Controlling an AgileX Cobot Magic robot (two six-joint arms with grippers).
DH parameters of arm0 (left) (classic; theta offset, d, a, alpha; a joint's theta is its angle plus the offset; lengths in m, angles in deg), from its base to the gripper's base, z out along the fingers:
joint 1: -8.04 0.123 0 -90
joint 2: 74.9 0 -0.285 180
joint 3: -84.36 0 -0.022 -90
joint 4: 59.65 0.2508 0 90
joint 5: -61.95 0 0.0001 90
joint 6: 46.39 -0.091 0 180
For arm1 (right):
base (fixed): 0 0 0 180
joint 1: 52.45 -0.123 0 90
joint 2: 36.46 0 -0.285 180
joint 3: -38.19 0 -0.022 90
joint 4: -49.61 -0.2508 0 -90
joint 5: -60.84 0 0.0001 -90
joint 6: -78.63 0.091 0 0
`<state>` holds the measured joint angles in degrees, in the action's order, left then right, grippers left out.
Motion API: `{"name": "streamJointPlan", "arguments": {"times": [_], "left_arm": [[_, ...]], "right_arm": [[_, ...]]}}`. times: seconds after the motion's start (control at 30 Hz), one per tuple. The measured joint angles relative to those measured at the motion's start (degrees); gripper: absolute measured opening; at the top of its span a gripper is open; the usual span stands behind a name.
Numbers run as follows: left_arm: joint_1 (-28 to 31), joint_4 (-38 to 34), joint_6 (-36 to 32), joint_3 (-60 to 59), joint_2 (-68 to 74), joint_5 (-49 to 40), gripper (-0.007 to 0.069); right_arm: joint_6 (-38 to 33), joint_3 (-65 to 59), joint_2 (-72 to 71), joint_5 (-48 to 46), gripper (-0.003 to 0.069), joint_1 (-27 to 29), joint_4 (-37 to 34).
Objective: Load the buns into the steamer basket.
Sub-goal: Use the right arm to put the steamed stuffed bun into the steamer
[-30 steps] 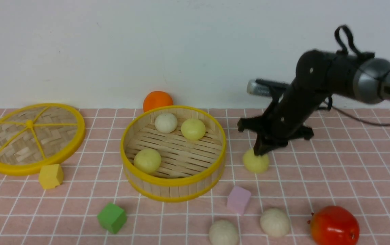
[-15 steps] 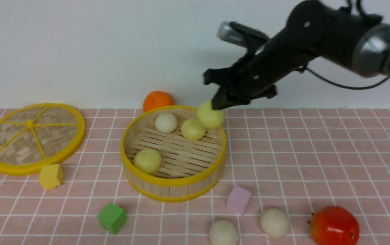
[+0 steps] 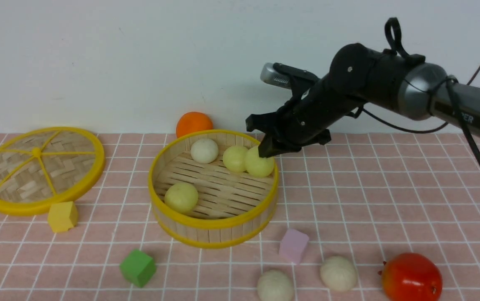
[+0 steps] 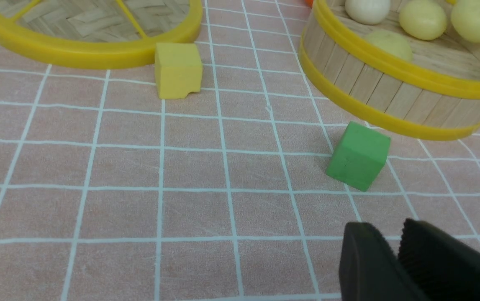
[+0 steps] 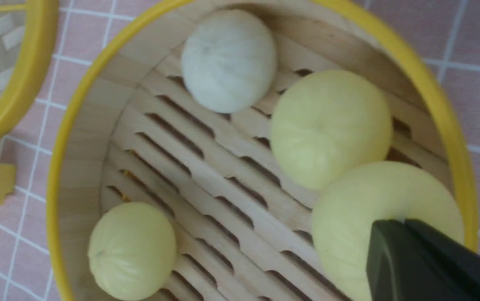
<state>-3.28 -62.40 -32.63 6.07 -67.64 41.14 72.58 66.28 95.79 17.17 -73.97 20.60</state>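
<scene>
The steamer basket [image 3: 212,223] stands mid-table. On its floor lie an off-white bun [image 3: 204,150] and two pale yellow buns [image 3: 234,158] [image 3: 181,197]. My right gripper [image 3: 265,151] is shut on the top of a third pale yellow bun [image 3: 260,165], low inside the basket by its right wall and touching a neighbouring bun. In the right wrist view the held bun [image 5: 369,196] fills the space under the gripper [image 5: 405,221]. Two off-white buns [image 3: 275,285] [image 3: 338,273] lie on the mat near the front edge. My left gripper [image 4: 394,234] is partly open and empty, over the mat in front of the basket.
The flat woven lid [image 3: 39,167] lies at the left with a yellow cube [image 3: 62,216] in front of it. A green cube [image 3: 137,267] and a pink cube [image 3: 293,245] sit before the basket. An orange fruit [image 3: 194,123] is behind it, a red fruit [image 3: 411,277] front right.
My right gripper lifted the pale yellow bun off the mat right of the basket, carried it left over the rim and lowered it inside. The left gripper's view gives no earlier frame.
</scene>
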Motion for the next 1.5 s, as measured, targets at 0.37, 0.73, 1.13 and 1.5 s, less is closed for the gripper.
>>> {"name": "streamJointPlan", "arguments": {"times": [0.37, 0.73, 1.13, 1.5], "left_arm": [[0.00, 0.00, 0.00, 0.00, 0.00, 0.00, 0.0174], [0.00, 0.00, 0.00, 0.00, 0.00, 0.00, 0.0174], [0.00, 0.00, 0.00, 0.00, 0.00, 0.00, 0.0174], [0.00, 0.00, 0.00, 0.00, 0.00, 0.00, 0.0183]], "right_arm": [[-0.78, 0.00, 0.93, -1.83, 0.0006, 0.05, -3.19], [-1.14, 0.00, 0.93, -3.80, 0.0006, -0.12, -3.94], [-0.75, 0.00, 1.95, -4.55, 0.0013, -0.12, -3.45], [-0.64, 0.00, 0.12, -5.22, 0.0293, -0.12, -3.37]]}}
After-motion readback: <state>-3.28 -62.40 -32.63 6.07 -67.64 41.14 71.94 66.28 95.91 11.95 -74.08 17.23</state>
